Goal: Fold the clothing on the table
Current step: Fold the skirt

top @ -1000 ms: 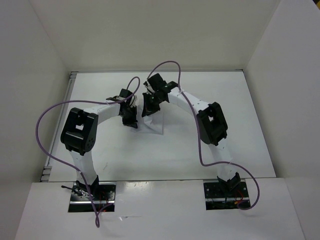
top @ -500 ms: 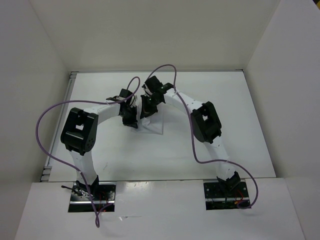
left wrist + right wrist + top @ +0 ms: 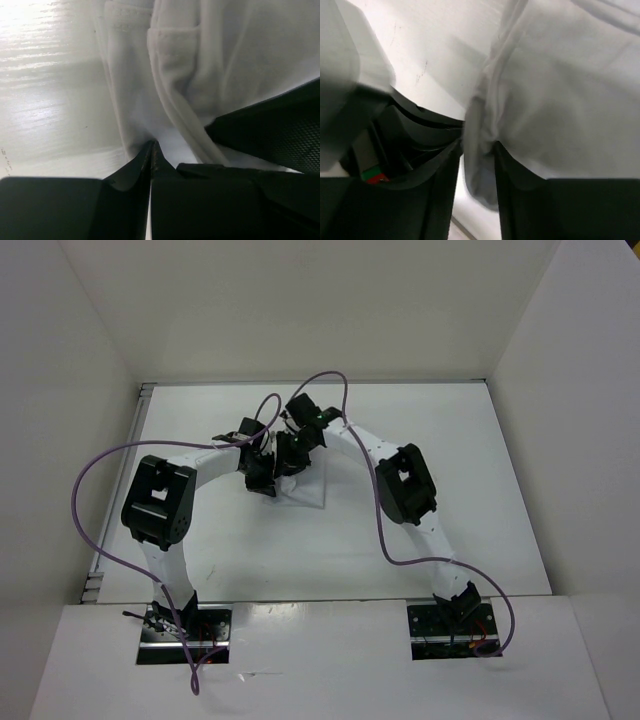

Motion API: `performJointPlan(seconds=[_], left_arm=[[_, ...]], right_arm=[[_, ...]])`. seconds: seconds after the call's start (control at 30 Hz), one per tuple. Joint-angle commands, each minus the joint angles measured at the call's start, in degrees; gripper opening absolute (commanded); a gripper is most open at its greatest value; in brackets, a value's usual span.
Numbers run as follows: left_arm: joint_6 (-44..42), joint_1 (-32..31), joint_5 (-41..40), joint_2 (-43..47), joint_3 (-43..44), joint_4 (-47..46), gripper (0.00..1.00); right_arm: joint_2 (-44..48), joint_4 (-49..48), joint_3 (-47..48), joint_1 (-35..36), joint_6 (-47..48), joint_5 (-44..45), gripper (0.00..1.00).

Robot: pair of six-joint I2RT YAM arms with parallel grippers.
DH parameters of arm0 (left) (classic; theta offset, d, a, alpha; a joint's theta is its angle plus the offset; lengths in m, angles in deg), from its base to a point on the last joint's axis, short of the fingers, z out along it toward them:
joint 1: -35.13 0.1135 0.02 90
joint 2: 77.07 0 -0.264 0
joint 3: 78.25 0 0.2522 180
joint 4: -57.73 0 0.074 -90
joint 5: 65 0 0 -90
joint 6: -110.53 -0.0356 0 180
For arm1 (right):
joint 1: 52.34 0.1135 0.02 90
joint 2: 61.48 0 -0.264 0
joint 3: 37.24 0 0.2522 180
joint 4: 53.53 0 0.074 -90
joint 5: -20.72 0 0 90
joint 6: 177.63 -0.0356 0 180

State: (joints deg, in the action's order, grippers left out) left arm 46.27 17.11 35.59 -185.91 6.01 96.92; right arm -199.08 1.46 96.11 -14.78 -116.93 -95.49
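Note:
The clothing (image 3: 304, 496) is a small, flat white bundle on the table (image 3: 450, 490), just behind its middle. Both grippers stand over its back left corner, almost touching each other. My left gripper (image 3: 263, 484) is shut, and a fold of the white clothing (image 3: 175, 60) runs straight into its pinched tips (image 3: 151, 146). My right gripper (image 3: 288, 464) is open. A bunched edge of the clothing (image 3: 560, 90) hangs between its fingers (image 3: 477, 167), with a gap showing on the left side.
White upright walls (image 3: 90, 390) enclose the table on the left, back and right. A purple cable (image 3: 90, 500) loops off each arm above the table. The arms' elbows stand on either side of the bundle.
The right arm has swung left, bringing its gripper closer to the left one, and its jaws have parted from shut. The left arm and gripper have stayed still.

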Motion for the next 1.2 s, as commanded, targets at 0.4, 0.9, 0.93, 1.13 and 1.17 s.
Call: performJointPlan(seconds=[0.4,0.9,0.93,1.13,1.17], left_arm=[[-5.87,5.45,-5.78,13.55,13.42,13.76,0.06],[-8.51,0.62,27.73,3.82,12.04,3.23,0.0],[-8.51,0.62,26.51,2.07,12.03,2.7,0.0],[-7.98,3.6,24.31,-1.47,7.38,1.55,0.0],[-7.98,3.61,23.43,-1.47,6.85,1.55,0.0]], right_arm=[[12.34,-0.55,5.65,1.02,1.17,-9.56,0.55],[29.4,-3.43,-19.21,-12.69,-3.84,14.0,0.0],[30.19,-3.44,-19.92,-13.21,-3.84,14.0,0.0],[31.43,-5.63,-24.31,-13.22,-3.31,11.72,0.0],[31.43,-5.64,-24.93,-13.22,-3.31,11.02,0.0]])
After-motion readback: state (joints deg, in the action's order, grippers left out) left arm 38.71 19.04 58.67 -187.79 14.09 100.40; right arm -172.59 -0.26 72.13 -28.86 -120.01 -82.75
